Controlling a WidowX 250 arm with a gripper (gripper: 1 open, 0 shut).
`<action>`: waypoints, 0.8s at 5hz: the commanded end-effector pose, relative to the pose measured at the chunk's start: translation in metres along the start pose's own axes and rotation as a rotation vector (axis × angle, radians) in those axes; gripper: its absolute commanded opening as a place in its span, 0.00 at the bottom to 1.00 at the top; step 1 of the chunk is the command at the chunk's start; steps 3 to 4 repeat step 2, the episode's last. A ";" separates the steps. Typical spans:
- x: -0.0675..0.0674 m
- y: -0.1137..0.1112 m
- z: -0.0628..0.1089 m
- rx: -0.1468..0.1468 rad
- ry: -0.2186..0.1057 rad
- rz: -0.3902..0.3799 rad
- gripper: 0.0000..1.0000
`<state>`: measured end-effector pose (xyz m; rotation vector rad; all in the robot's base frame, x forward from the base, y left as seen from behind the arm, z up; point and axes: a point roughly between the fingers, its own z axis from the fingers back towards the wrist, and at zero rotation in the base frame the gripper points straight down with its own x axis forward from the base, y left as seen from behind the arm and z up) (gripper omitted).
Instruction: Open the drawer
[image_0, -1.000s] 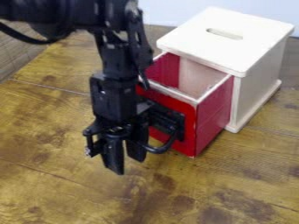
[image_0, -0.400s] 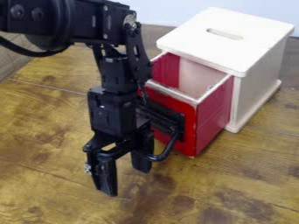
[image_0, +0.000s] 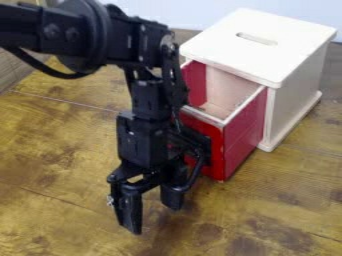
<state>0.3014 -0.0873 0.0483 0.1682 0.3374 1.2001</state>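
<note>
- The gripper (image_0: 147, 207) hangs with fingers spread wide, holding nothing, just in front of the black handle (image_0: 195, 163).
- The red-fronted drawer (image_0: 230, 128) stands pulled out of the cream box (image_0: 274, 55) on the wooden surface (image_0: 54, 150).

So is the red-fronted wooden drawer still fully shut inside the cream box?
No, the red-fronted wooden drawer stands pulled partway out of the cream box, with its red side and open top showing.

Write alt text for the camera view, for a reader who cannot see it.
A red-fronted drawer stands pulled partway out of a cream box on a wooden table. In front of it a black robot arm points its open, empty gripper down at the table, hiding most of the drawer's black handle.
</note>
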 end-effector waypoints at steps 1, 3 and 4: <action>-0.021 0.000 0.009 0.008 -0.044 -0.153 1.00; -0.023 -0.001 0.011 0.023 -0.067 -0.211 1.00; -0.023 -0.001 0.011 0.023 -0.067 -0.211 1.00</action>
